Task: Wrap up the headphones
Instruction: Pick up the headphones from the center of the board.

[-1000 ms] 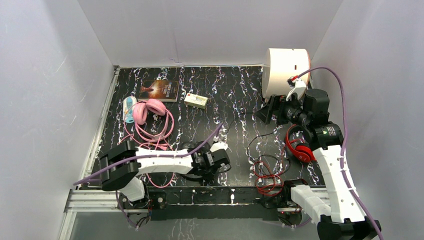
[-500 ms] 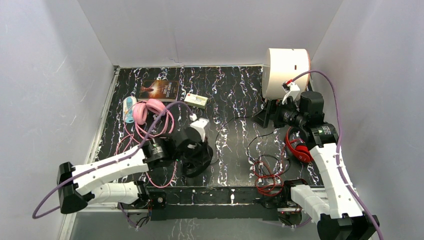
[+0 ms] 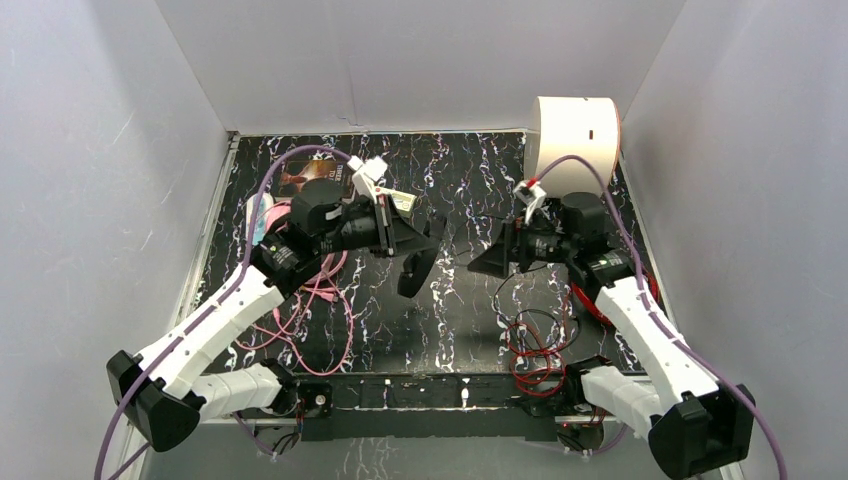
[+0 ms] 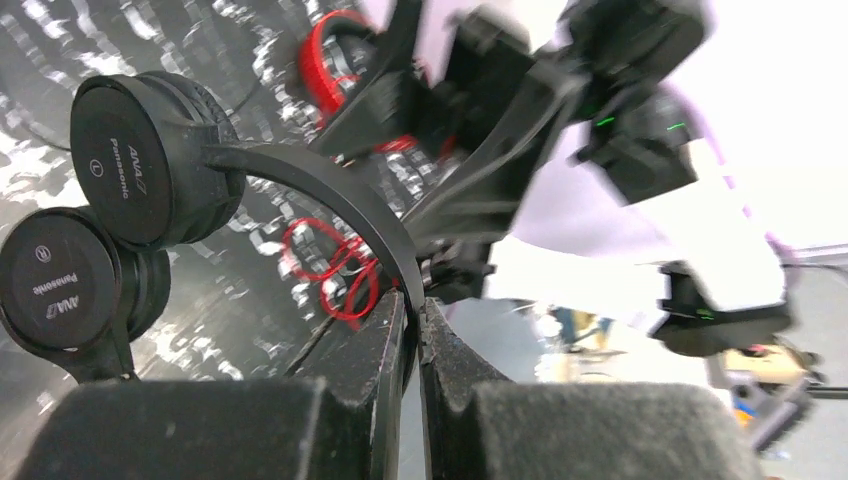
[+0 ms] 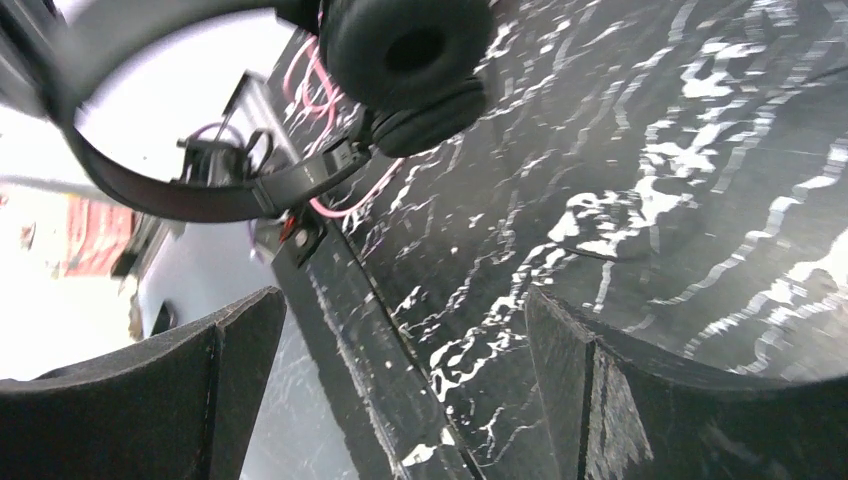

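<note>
My left gripper (image 3: 428, 230) is shut on the headband of the small black headphones (image 3: 415, 268) and holds them in the air over the table's middle. In the left wrist view the gripper (image 4: 412, 305) pinches the band, and the earcups (image 4: 150, 160) hang to the left. My right gripper (image 3: 480, 264) is open and empty, pointing left at them. In its wrist view (image 5: 400, 400) the black headphones (image 5: 410, 50) show ahead. Their thin black cable (image 3: 508, 282) trails on the table. The pink headphones (image 3: 268, 228) lie partly hidden behind my left arm. The red headphones (image 3: 592, 303) lie under my right arm.
A white cylinder (image 3: 575, 140) stands at the back right. A book (image 3: 320, 178), a small box (image 3: 398, 202) and a white-and-blue item (image 3: 257, 212) lie at the back left. Pink cable (image 3: 322, 310) loops at the front left and red cable (image 3: 532, 352) at the front right.
My left arm has swung up from the table's front edge and lifted the black headphones toward the middle. My right gripper has moved left toward them.
</note>
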Controlling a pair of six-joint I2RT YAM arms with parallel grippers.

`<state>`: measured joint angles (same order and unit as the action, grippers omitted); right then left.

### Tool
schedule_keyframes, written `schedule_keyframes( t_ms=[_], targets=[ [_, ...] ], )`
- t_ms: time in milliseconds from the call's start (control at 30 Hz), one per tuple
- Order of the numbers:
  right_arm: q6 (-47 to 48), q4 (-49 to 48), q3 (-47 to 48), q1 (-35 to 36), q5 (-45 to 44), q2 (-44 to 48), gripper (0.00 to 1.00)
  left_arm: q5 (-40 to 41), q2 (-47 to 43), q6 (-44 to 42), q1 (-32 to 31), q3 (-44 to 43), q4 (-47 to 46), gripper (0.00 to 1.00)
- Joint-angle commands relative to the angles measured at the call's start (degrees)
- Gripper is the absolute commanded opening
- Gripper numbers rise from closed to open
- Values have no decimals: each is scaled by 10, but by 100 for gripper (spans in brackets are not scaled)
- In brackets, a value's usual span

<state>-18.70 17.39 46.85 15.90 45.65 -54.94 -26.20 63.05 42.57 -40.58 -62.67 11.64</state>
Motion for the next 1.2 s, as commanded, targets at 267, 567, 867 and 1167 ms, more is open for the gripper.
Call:
schedule_keyframes(
  t_ms=[267,567,867,1167],
  targets=[
    [-99,-328,-27,197,13,-3,99,-91,-9,278,76,70,-286,0],
    [-93,-496,-92,294,-106,-26,70,-83,-16,390,92,127,-404,0],
    [-93,-673,-168,336,-162,-30,57,-76,-25,456,98,157,-478,0],
    [-91,-732,-188,337,-171,-55,44,-74,-31,479,99,170,-515,0]
  ],
)
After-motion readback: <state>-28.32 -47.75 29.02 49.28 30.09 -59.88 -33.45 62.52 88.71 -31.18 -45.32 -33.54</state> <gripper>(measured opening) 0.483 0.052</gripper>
